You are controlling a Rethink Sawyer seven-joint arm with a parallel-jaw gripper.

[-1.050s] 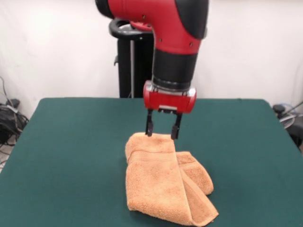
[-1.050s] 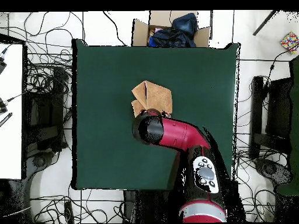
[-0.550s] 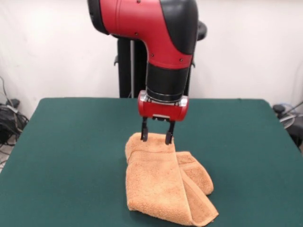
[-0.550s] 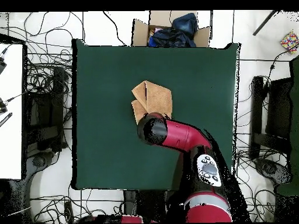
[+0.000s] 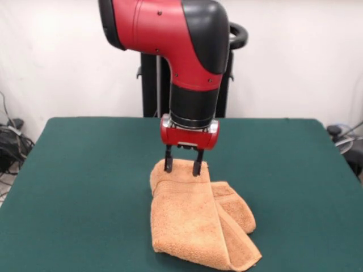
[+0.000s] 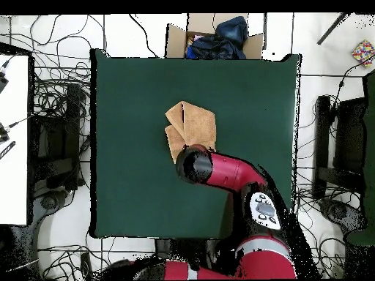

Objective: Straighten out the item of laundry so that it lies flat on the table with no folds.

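Gripper spread, tips at far edge of folded towel lying mid-table; soft, limp terry, likely to sag and drag; best pinched at a top-layer corner

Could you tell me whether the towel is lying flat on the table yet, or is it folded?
Folded. The towel lies doubled over itself, one layer across another, covering a small patch of the table.

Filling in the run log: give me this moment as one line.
gripper: open, at towel's far edge | towel: folded, on table | task: not done
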